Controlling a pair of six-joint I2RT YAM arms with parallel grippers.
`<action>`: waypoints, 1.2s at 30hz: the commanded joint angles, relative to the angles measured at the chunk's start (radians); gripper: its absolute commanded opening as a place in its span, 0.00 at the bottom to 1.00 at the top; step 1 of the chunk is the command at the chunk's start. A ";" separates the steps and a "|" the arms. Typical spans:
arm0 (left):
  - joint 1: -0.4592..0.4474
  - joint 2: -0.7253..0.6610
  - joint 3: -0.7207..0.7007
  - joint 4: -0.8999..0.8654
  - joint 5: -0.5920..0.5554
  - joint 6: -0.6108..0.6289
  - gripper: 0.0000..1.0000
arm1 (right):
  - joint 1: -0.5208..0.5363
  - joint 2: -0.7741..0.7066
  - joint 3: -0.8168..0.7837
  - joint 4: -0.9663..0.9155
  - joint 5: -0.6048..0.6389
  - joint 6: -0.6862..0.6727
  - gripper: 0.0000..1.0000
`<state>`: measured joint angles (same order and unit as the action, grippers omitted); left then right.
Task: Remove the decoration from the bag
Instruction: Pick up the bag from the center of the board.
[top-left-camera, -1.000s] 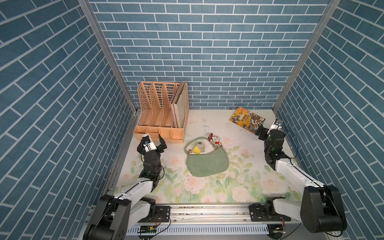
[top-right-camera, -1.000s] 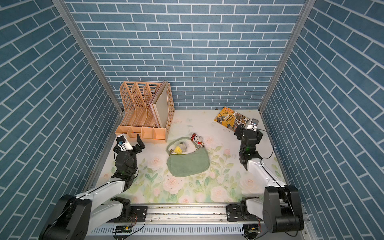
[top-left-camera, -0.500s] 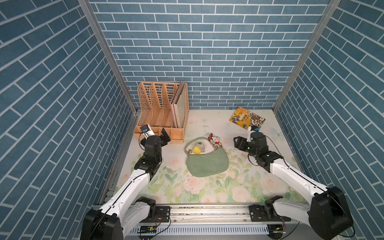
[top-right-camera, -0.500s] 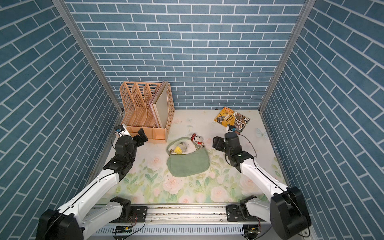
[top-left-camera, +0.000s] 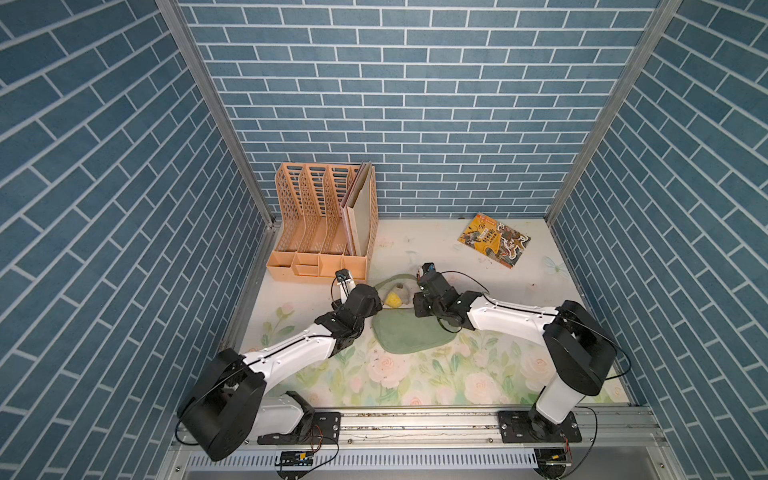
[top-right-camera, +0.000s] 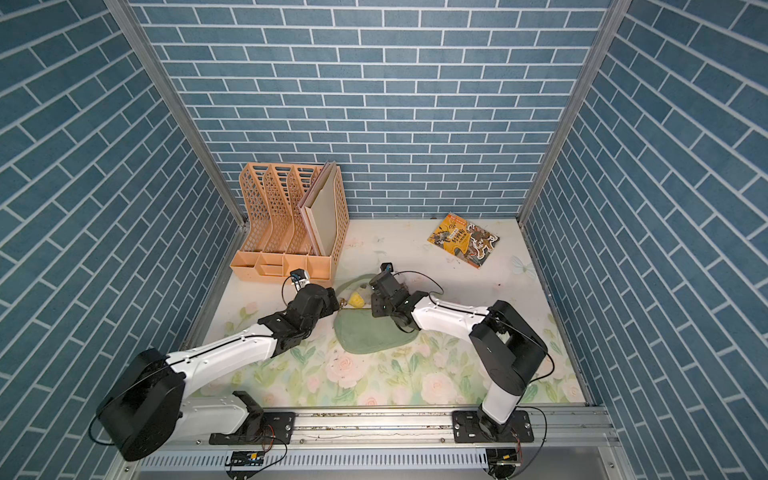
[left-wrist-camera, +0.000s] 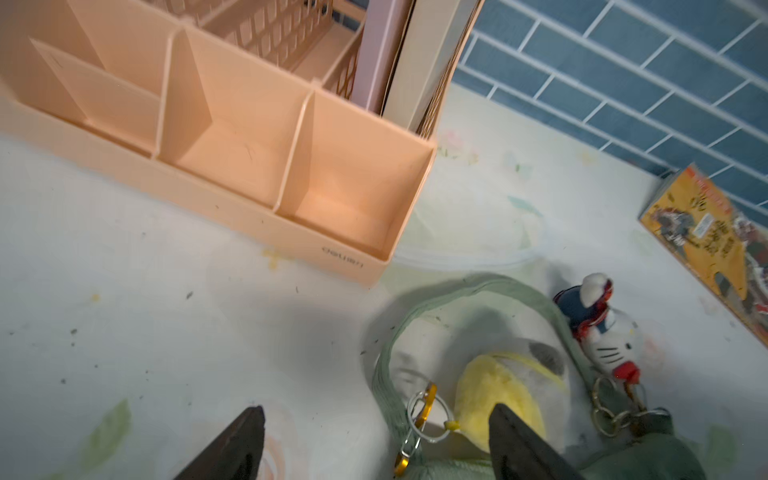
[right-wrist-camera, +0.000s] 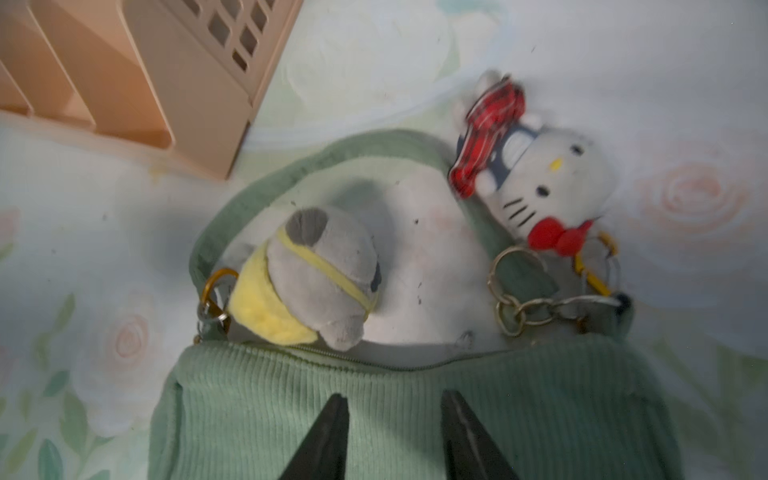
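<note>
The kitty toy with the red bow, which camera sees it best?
The right wrist view: the kitty toy shows large, face and bow clear. The left wrist view shows it smaller. In both top views the right arm hides it.

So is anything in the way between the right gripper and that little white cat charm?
Nothing visible blocks it. The right gripper hovers over the bag; the cat charm lies exposed beyond the strap, its chain uncovered. The grey-and-yellow plush sits off to one side.

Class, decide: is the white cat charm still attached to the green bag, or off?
Still attached: the decoration hangs by its chain from the bag.
</note>
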<state>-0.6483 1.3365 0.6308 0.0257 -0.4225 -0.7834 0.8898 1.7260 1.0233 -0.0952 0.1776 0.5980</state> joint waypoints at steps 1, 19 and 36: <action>0.008 0.041 0.043 -0.029 0.076 -0.028 0.85 | -0.002 -0.001 -0.016 -0.029 0.011 -0.096 0.38; 0.174 0.341 0.201 0.017 0.312 0.004 0.65 | 0.000 -0.049 0.047 0.058 -0.046 -0.163 0.40; 0.172 0.377 0.282 0.077 0.353 0.094 0.07 | 0.001 -0.073 0.020 0.093 -0.053 -0.149 0.38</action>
<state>-0.4770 1.7584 0.8761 0.0738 -0.0895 -0.7433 0.8902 1.6924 1.0534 -0.0265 0.1265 0.4335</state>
